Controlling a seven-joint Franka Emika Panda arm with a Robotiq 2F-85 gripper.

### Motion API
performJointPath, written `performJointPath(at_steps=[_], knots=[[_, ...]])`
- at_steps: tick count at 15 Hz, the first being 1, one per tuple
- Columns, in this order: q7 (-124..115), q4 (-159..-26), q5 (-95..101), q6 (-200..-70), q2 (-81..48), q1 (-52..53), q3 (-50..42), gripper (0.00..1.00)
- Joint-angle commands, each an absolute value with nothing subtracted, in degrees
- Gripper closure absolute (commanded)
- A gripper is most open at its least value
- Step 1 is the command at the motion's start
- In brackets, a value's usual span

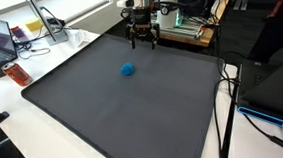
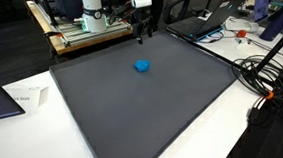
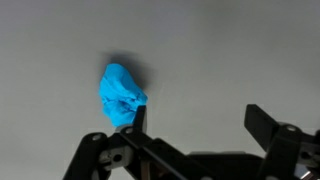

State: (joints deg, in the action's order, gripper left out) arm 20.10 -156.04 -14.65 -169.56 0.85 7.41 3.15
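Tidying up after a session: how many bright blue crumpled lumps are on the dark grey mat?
1. The bright blue crumpled lump lies on the dark grey mat, toward the edge nearest the open gripper. Nothing on the mat could hide another.

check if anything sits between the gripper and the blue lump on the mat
Nothing visible does. The open gripper hangs near one edge of the dark mat, and only bare mat lies between it and the blue lump.
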Motion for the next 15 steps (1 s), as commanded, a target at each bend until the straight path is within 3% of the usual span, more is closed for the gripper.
performJointPath(at_steps=[1, 9, 15], knots=[[33.2, -155.1, -28.2, -169.8, -0.5, 7.8, 3.0, 0.0], [52.4, -152.8, -46.6, -167.6, -2.2, 5.8, 2.4, 0.0], [42.9, -153.3, -41.1, -161.3, -2.3, 5.0, 0.9, 0.0]])
